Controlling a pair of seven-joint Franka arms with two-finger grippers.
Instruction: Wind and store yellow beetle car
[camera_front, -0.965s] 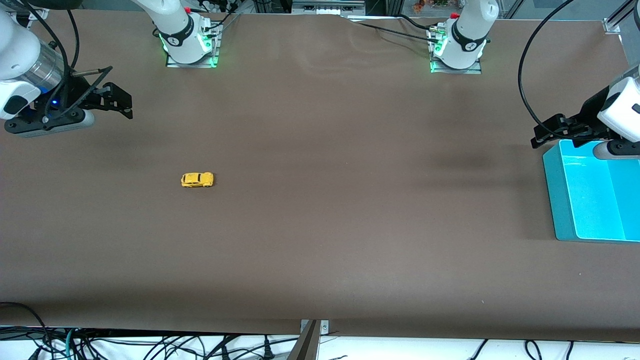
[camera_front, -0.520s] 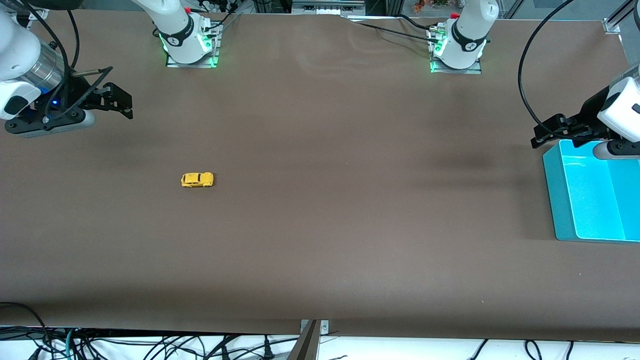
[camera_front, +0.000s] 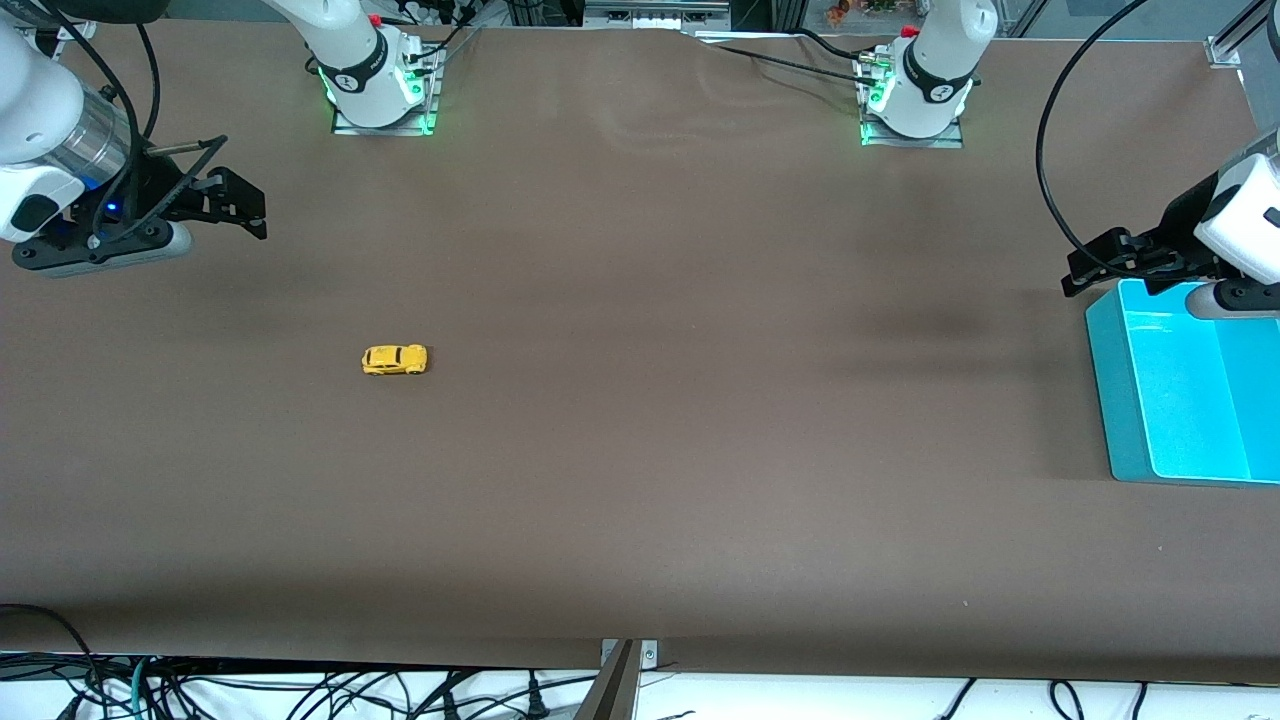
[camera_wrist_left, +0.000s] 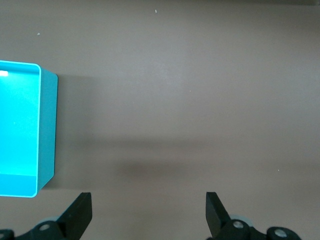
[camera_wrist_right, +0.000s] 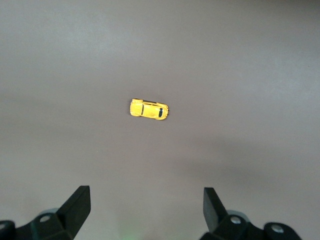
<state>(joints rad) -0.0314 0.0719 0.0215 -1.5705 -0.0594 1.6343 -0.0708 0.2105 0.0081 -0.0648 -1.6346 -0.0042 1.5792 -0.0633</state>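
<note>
Writing: we read none on the yellow beetle car (camera_front: 394, 359) or teal bin (camera_front: 1120, 400).
Left claw (camera_wrist_left: 148, 215): spread apart, beside the bin.
Right claw (camera_wrist_right: 146, 210): spread apart, over the table (camera_front: 640, 450).

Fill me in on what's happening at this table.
Nothing is being handled yet. The yellow beetle car sits alone on the brown table, toward the right arm's end. The right gripper hangs in the air with its jaws open and empty, and its wrist camera looks down on the car. The left gripper hangs open and empty by the rim of the turquoise bin, which looks empty. The car has not been wound or stored.
</note>
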